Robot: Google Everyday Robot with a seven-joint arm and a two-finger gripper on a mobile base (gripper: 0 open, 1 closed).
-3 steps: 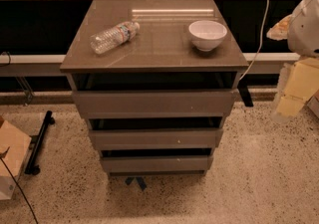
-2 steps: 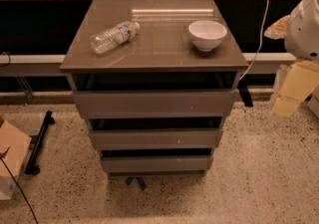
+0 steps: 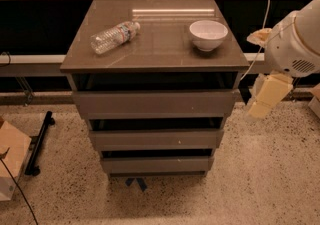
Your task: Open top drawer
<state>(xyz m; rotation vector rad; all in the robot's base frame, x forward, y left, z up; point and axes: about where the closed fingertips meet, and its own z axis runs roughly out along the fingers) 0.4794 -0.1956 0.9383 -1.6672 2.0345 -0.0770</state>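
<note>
The top drawer (image 3: pixel 155 103) is the widest of three grey-brown drawer fronts under the cabinet top, with a dark gap above its flat panel. My gripper (image 3: pixel 264 98), cream-coloured on a white arm (image 3: pixel 295 39), hangs to the right of the cabinet. It is level with the top drawer's right end and a little apart from it. It holds nothing that I can see.
A clear plastic bottle (image 3: pixel 114 36) lies on the cabinet top (image 3: pixel 155 54) at the left and a white bowl (image 3: pixel 208 34) stands at the right. Two narrower drawers (image 3: pixel 156 139) sit below. A cardboard box (image 3: pixel 11 161) and a black stand (image 3: pixel 40 141) are on the floor at the left.
My arm and gripper have moved left and slightly down, closer to the right end of the top drawer. The drawers, bottle and bowl have not moved.
</note>
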